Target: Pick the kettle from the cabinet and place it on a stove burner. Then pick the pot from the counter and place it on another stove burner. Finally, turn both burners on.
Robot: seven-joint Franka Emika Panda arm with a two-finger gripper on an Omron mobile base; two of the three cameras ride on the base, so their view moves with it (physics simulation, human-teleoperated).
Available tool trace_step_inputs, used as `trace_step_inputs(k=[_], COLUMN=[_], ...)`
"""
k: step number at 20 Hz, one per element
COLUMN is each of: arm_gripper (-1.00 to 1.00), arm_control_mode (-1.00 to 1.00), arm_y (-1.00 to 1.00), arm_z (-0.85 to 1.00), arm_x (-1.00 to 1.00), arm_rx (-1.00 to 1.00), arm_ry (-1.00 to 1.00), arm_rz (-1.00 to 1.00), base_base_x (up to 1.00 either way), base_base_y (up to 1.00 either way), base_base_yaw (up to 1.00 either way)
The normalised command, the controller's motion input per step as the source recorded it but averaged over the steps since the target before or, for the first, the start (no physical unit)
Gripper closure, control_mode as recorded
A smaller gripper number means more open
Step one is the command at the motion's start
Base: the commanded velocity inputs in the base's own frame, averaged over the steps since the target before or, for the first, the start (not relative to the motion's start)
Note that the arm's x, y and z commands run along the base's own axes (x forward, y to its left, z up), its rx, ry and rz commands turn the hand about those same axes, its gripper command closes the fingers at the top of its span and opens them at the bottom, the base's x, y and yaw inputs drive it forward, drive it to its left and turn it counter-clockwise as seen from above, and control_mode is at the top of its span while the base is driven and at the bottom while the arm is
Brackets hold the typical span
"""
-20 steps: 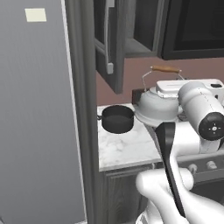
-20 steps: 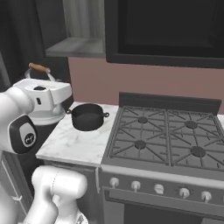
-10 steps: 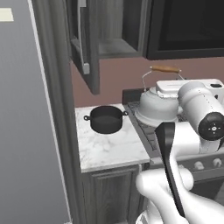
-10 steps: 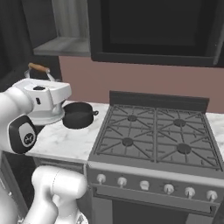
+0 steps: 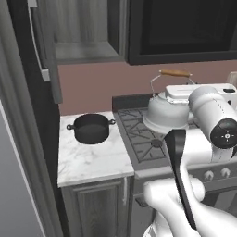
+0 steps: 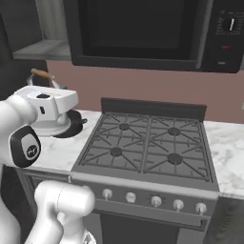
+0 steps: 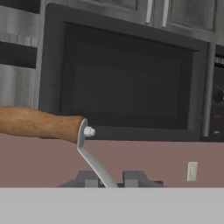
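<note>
The silvery kettle (image 5: 163, 110) hangs in the air near the range's left edge, its wooden handle top (image 7: 39, 124) level. My gripper (image 7: 113, 180) is shut on the handle's thin metal strut (image 7: 94, 162), and the white hand (image 6: 50, 102) hides most of the kettle body in the right base view. On the white marble counter (image 5: 92, 162) sits the dark pot (image 5: 91, 128), left of the range. Black grates cover the stove burners (image 6: 124, 127), with silver knobs (image 6: 156, 201) along the front. The cabinet (image 5: 83, 28) stands open above the counter.
A black microwave (image 6: 143, 28) hangs over the range. The open cabinet door (image 5: 44, 46) juts out at the upper left. A tall grey panel (image 5: 14, 152) borders the counter's left. More marble counter (image 6: 228, 147) lies right of the range.
The base has driven to the right, so the whole scene has slid left and the range now faces me. The kettle stays held in the same spot relative to the arm.
</note>
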Motion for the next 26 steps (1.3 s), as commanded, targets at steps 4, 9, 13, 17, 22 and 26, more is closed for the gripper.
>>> trace_step_inputs(k=[4, 9, 13, 17, 22, 26], arm_gripper=[1.0, 1.0, 1.0, 1.0, 1.0, 1.0], arm_control_mode=[1.0, 1.0, 1.0, 1.0, 1.0, 1.0], arm_y=[0.0, 0.0, 0.0, 0.0, 0.0, 0.0], arm_z=[0.0, 0.0, 0.0, 0.0, 0.0, 0.0], arm_x=[0.0, 0.0, 0.0, 0.0, 0.0, 0.0], arm_rx=[0.0, 0.0, 0.0, 0.0, 0.0, 0.0], arm_ry=[0.0, 0.0, 0.0, 0.0, 0.0, 0.0], arm_rz=[0.0, 0.0, 0.0, 0.0, 0.0, 0.0], base_base_x=[-0.06, -0.01, 0.0, 0.0, 0.01, 0.14], base_base_y=[-0.49, -0.45, -0.42, -0.39, -0.33, -0.31], base_base_yaw=[0.0, 0.0, 0.0, 0.0, 0.0, 0.0])
